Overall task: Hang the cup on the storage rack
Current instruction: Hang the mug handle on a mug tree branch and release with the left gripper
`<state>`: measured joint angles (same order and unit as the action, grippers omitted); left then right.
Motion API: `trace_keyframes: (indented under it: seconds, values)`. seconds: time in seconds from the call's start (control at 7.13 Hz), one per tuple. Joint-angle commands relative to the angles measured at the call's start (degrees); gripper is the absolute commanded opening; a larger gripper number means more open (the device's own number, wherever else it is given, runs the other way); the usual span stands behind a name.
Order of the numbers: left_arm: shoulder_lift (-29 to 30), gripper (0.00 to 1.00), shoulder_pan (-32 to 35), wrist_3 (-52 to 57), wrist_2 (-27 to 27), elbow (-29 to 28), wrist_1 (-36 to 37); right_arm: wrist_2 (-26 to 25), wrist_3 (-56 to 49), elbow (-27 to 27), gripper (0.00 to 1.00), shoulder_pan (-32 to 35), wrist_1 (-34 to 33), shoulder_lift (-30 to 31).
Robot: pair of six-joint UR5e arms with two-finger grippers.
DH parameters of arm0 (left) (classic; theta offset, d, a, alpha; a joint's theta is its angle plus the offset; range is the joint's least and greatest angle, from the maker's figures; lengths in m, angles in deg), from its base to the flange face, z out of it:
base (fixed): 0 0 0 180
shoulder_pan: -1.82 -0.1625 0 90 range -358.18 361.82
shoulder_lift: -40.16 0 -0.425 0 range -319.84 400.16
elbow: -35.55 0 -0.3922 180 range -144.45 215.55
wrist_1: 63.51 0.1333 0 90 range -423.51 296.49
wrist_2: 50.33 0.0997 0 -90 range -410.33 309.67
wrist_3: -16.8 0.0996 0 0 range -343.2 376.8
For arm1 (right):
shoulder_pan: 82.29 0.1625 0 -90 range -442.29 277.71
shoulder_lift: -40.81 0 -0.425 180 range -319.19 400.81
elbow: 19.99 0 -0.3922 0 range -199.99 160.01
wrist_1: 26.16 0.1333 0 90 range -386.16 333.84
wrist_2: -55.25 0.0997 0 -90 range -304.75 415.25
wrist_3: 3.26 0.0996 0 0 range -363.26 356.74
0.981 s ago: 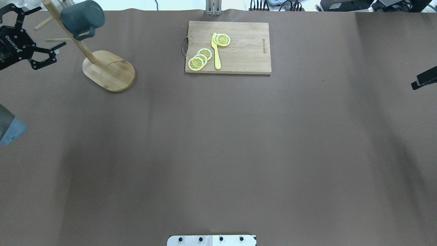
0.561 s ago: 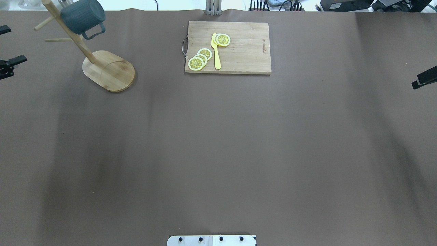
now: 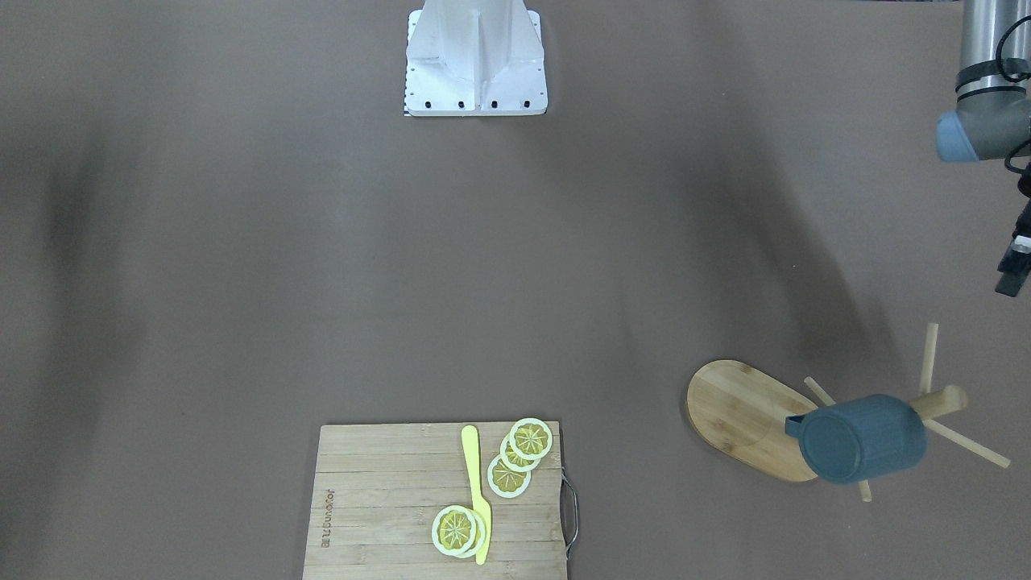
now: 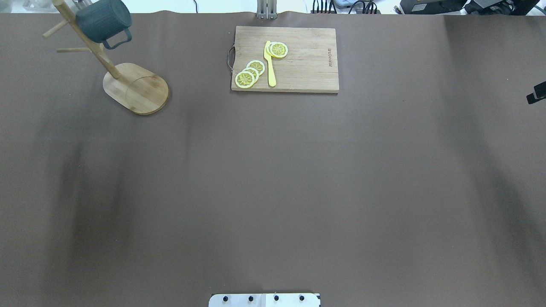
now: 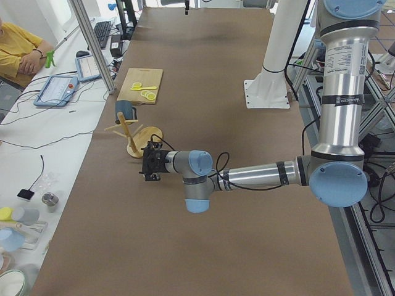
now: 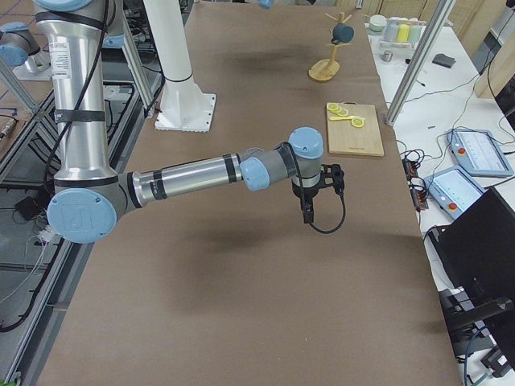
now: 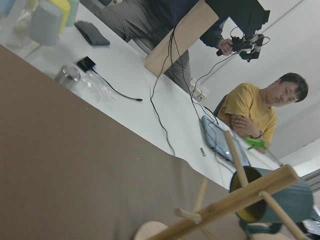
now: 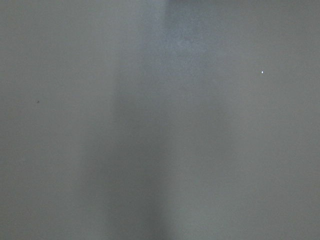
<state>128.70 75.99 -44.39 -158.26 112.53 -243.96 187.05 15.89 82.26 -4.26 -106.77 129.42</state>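
Note:
The dark slate-blue cup [image 4: 103,20] hangs with its mouth over a peg of the bamboo storage rack [image 4: 136,88] at the table's far left corner. It also shows in the front view [image 3: 862,439] and the left wrist view [image 7: 280,202], with its yellowish inside facing the post. My left gripper [image 5: 150,168] is clear of the rack, off its near side, and holds nothing; it is open. My right gripper [image 6: 310,211] hangs over bare table far from the rack; only a black tip of it [image 4: 536,93] shows overhead, but it is open.
A wooden cutting board [image 4: 311,64] with lemon slices [image 4: 249,73] and a yellow knife [image 4: 269,64] lies at the far middle. The robot base [image 3: 475,56] stands at the near edge. Operators sit beyond the table's far side.
My left gripper, open beside the rack a second ago, has drawn back left out of the overhead view. The cup stays on its peg. The right gripper has moved a little further right.

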Motion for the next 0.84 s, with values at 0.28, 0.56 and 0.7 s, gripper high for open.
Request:
trace_keyframes:
  seconds: [0.28, 0.56, 0.7]
  values:
    - [-1.01, 0.98, 7.2, 38.43, -8.9, 3.41, 29.79, -1.72, -12.52, -4.59, 1.0, 6.95, -0.69, 0.5]
    - [-0.65, 0.98, 9.07, 38.96, -18.5, 5.9, 42.59, -1.63, -14.4, -7.41, 1.0, 7.58, -0.69, 0.33]
    - [-0.65, 0.98, 9.15, 38.96, -24.11, 6.51, 47.6, -1.63, -14.41, -8.81, 1.0, 7.58, -0.78, 0.24]
